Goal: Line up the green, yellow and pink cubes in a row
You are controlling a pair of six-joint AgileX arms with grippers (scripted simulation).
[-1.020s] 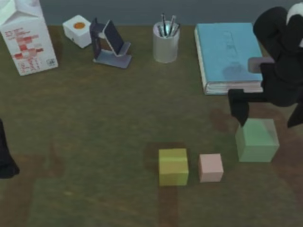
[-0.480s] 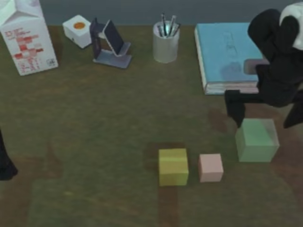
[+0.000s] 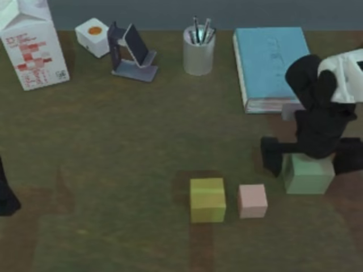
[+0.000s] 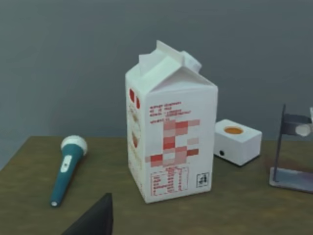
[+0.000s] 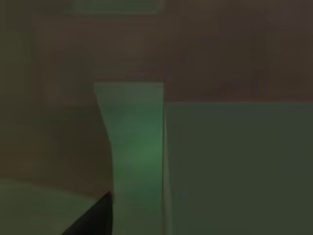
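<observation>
The pale green cube [image 3: 309, 180] rests on the table at the right, and my right gripper [image 3: 309, 163] has come down over it. This gripper is open, with one dark finger on each side of the cube and a visible gap to it. In the right wrist view the green cube [image 5: 137, 147] fills the picture, with one fingertip [image 5: 95, 220] beside it. Left of the green cube are the small pink cube [image 3: 252, 200] and then the yellow cube [image 3: 207, 199], side by side. My left gripper [image 3: 7, 198] stays parked at the table's left edge.
Along the back stand a milk carton [image 3: 31, 48], a white box with an orange dot [image 3: 93, 36], a phone stand [image 3: 133, 54], a pen cup [image 3: 198, 51] and a blue book [image 3: 272, 65]. A teal microphone [image 4: 68, 166] lies beside the carton.
My right gripper has dropped and shifted slightly left, from above the green cube's far edge to straddling the cube. None of the three cubes has moved.
</observation>
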